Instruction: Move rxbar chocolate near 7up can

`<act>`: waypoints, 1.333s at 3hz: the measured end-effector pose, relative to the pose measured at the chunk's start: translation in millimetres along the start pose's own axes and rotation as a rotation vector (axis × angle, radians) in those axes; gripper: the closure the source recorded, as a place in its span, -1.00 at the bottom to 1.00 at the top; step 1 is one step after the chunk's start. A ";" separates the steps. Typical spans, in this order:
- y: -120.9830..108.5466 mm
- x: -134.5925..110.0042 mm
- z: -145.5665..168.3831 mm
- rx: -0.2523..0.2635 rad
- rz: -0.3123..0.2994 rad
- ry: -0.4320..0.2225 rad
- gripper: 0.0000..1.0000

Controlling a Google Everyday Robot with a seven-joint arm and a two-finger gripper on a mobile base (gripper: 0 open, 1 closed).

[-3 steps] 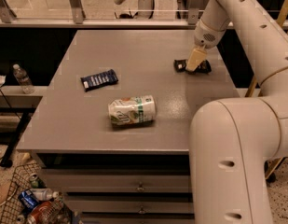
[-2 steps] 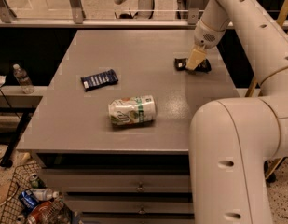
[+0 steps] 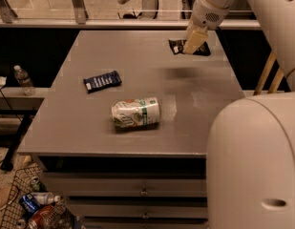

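Note:
The rxbar chocolate [image 3: 176, 46], a small dark wrapper with pale lettering, hangs in my gripper [image 3: 190, 46] above the far right part of the grey table [image 3: 137, 51]. Its soft shadow lies on the tabletop just below. The gripper's pale fingers [image 3: 194, 38] are closed on the bar's middle. The 7up can [image 3: 136, 113], white and green and dented, lies on its side near the table's front middle, well apart from the bar and nearer to me.
A dark blue bar wrapper [image 3: 102, 81] lies left of centre on the table. My arm's large pale body [image 3: 252, 166] fills the right foreground. A water bottle [image 3: 24, 79] stands on a ledge at left. A wire basket of trash [image 3: 32, 209] sits on the floor at lower left.
The gripper has risen from the tabletop with the rxbar chocolate in it and shifted slightly left; a shadow now shows under the bar. The can and blue wrapper have not moved.

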State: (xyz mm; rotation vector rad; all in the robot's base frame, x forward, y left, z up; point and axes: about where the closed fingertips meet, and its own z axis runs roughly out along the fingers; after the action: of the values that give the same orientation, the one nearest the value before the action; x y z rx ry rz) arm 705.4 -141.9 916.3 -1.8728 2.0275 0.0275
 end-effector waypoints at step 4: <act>61.6 -97.6 8.8 -0.147 -0.308 -0.085 1.00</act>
State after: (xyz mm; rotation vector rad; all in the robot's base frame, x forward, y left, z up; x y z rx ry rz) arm 652.3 -39.2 921.3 -2.2163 1.7025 0.1750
